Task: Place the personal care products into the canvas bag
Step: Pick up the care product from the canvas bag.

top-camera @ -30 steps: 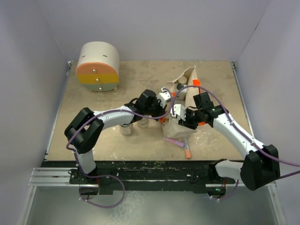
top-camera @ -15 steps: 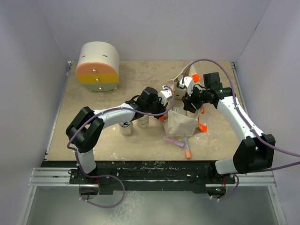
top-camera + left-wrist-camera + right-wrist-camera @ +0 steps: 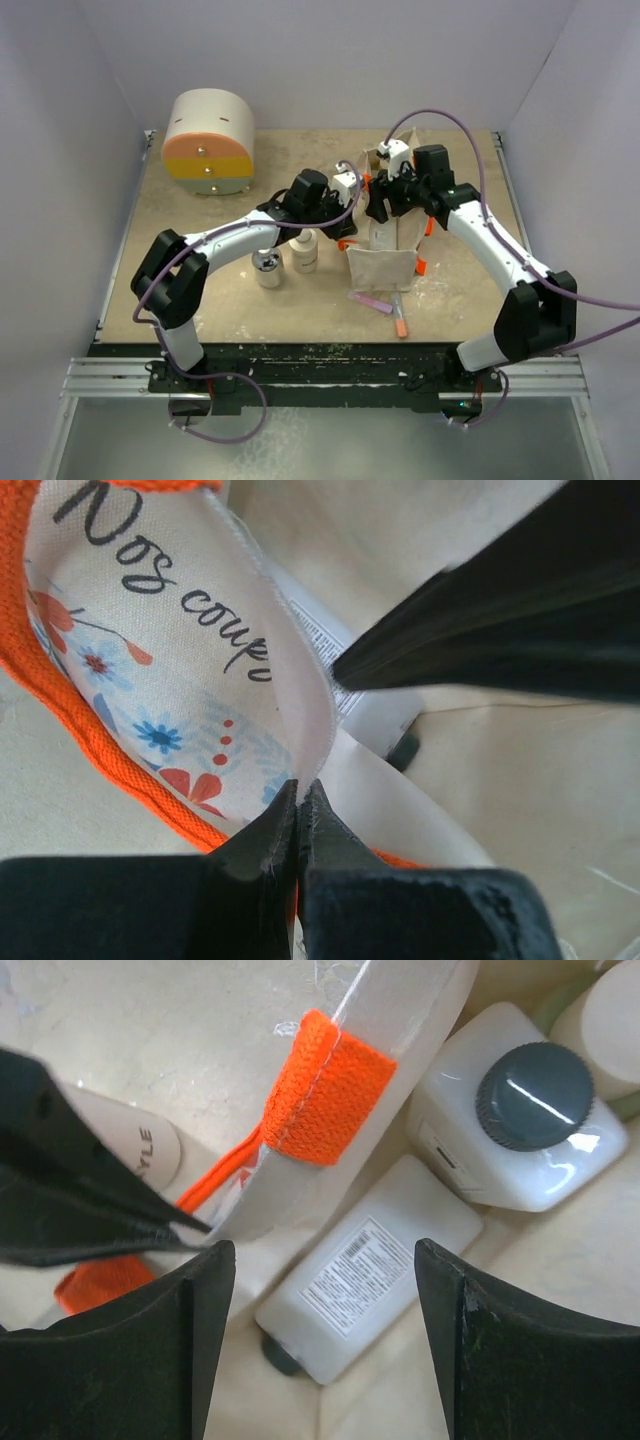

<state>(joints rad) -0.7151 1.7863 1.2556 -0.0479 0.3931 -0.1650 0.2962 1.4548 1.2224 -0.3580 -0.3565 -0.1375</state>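
Sandy tabletop (image 3: 200,260) under white walls. Pinched tight on canvas bag (image 3: 385,262) rim with left gripper (image 3: 298,790), centre frame. Spread wide with right gripper (image 3: 322,1250), gripping nothing, above white bottles (image 3: 510,1130) inside bag. Left of bag: white bottle (image 3: 304,250), grey-topped bottle (image 3: 267,268), both upright.

Matt woven canvas bag (image 3: 150,680) (glossy plastic bottle (image 3: 455,1125)).

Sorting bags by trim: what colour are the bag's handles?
The handles are bright orange; right wrist view shows it best.
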